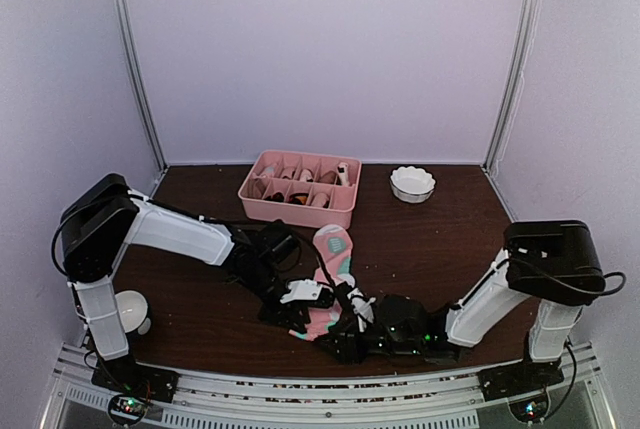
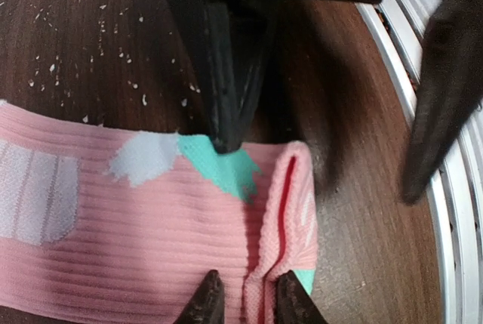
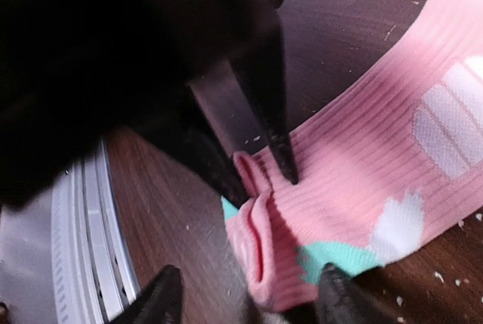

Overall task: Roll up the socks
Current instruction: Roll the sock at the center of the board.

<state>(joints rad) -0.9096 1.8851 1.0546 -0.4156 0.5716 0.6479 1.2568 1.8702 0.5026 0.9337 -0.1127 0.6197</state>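
Indoors, dark speckled table [image 1: 450,239] (pink sock [image 1: 330,242]), lilac walls [image 1: 330,49]

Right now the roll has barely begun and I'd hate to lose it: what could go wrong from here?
The right gripper stands open, so only the left gripper pinches the folded end of the pink sock; a slip would let the fold flop flat. Both grippers crowd that end and could collide. It lies close to the metal rail, where a finger might catch.

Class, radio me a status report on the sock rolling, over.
Left gripper jaws nipping folded end of pink sock. Right gripper jaws open, straddling that end. Tray far back, nothing in the way.
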